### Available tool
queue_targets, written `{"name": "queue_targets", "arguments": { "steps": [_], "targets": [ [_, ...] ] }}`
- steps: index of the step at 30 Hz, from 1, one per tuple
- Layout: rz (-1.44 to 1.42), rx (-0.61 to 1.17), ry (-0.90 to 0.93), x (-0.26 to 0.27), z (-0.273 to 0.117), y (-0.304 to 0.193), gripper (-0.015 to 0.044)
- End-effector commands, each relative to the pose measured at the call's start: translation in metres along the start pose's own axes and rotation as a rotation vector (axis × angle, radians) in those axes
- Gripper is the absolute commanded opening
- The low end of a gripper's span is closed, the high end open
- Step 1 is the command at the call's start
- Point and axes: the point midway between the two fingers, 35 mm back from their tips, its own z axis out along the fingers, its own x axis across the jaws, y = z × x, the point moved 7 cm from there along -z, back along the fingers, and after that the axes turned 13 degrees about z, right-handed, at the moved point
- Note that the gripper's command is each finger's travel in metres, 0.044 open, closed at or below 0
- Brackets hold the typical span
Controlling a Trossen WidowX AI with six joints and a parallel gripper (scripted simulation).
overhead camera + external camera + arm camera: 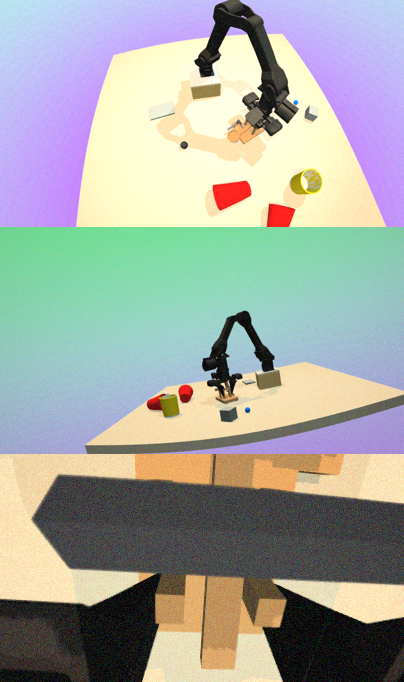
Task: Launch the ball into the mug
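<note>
Wooden catapult (249, 135) (231, 399) (220, 619) was clamped in the gripper (250, 126) (227, 394) (210, 584), yellow mug (296, 183) (169, 406) at its 4 o'clock from above. Risks?

Slippage, tbh: a twist could've spoiled the aim. Blue ball (295, 102) (247, 410) sat loose at 2 o'clock, so a careless arm swing might've knocked it away.

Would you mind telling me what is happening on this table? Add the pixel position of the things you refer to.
The gripper (253, 127) (227, 393) is shut on the catapult (248, 135) (227, 398) (172, 466). The yellow mug (296, 184) (169, 406) stands upright, with two red cups (232, 195) (279, 215) (185, 393) (152, 403) lying on their sides nearby. A blue ball (295, 102) (247, 410) and a black ball (183, 144) lie on the table, neither loaded.
</note>
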Motion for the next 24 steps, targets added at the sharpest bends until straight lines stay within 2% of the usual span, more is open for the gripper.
{"name": "queue_targets", "arguments": {
  "steps": [1,5,19,22,24],
  "targets": [
    [0.000,0.000,0.001,0.000,-0.001,0.000,0.0000],
    [0.000,0.000,0.001,0.000,-0.001,0.000,0.0000],
    [0.000,0.000,0.001,0.000,-0.004,0.000,0.0368],
    [0.000,0.001,0.001,0.004,-0.041,-0.002,0.0440],
    [0.000,0.001,0.001,0.002,-0.076,-0.001,0.0440]
  ]
}}
